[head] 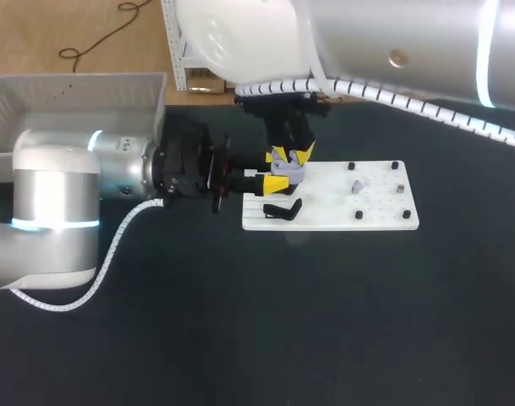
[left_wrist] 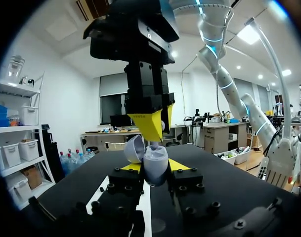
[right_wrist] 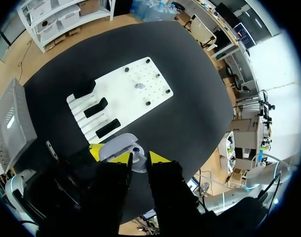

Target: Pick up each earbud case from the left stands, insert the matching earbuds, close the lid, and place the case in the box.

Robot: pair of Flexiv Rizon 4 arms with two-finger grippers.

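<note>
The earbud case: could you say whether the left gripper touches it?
Touching. The left wrist view shows both yellow tips of the left gripper against the sides of the earbud case.

A: What's holding all the stuff up?
B: A black table (head: 257, 338). Flat, dark top.
A: What's lying right on it?
B: A white board (head: 333, 218), flat, near the middle & a bit to the right. It's got small black knobs (head: 358, 215) on it.
A: Anything else?
B: A grey box (head: 71, 110) at the back left corner. Can't tell if it's all on the table.
</note>
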